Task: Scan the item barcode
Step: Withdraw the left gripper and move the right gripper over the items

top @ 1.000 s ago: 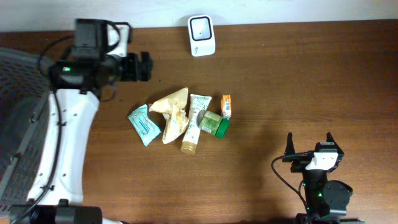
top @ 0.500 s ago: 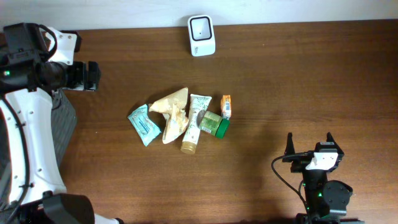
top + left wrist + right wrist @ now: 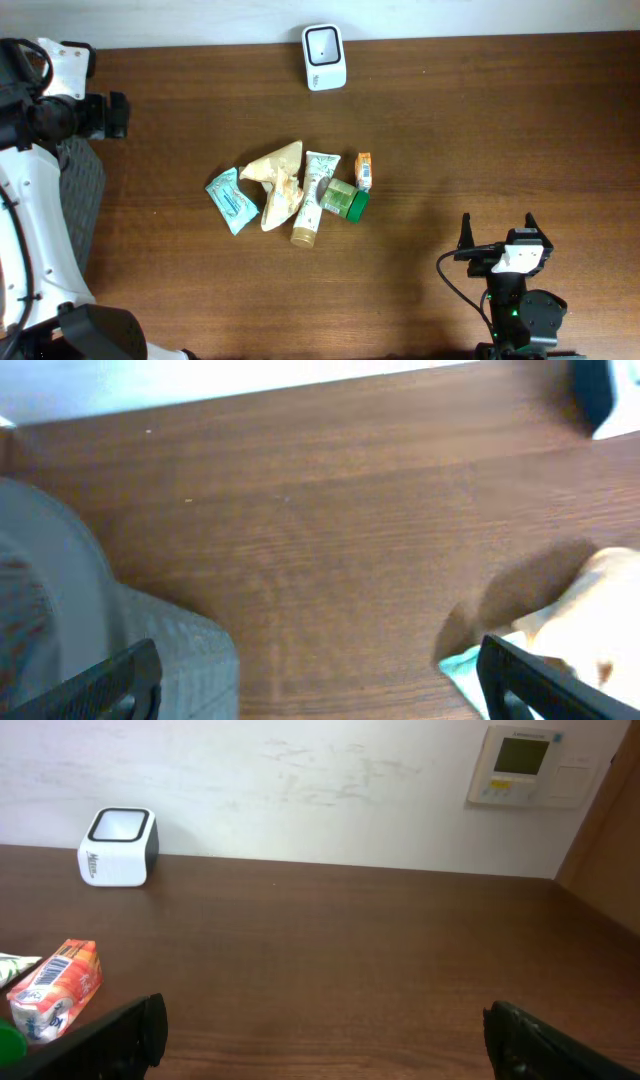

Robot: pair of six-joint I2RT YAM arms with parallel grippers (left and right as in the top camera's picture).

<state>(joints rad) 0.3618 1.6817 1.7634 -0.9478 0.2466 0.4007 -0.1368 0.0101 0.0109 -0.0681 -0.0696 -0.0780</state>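
A heap of items lies mid-table: a teal packet (image 3: 231,200), a beige bag (image 3: 275,180), a white tube (image 3: 312,195), a green jar (image 3: 345,198) and an orange carton (image 3: 364,171) whose barcode faces up. The white barcode scanner (image 3: 324,57) stands at the back edge. My left gripper (image 3: 120,115) hovers open and empty at the far left, well away from the heap; its view catches the teal packet (image 3: 465,670) and the beige bag (image 3: 600,610). Open and empty too, my right gripper (image 3: 497,228) sits at the front right, facing the scanner (image 3: 118,846) and the carton (image 3: 55,985).
A grey mesh object (image 3: 75,190) stands on the table's left end, under my left arm, and fills the left of the left wrist view (image 3: 80,630). A thermostat panel (image 3: 525,765) hangs on the white wall behind the table.
My left arm has swung leftward along the back of the table to its left edge, gripper still open. The right arm and the items have not moved.
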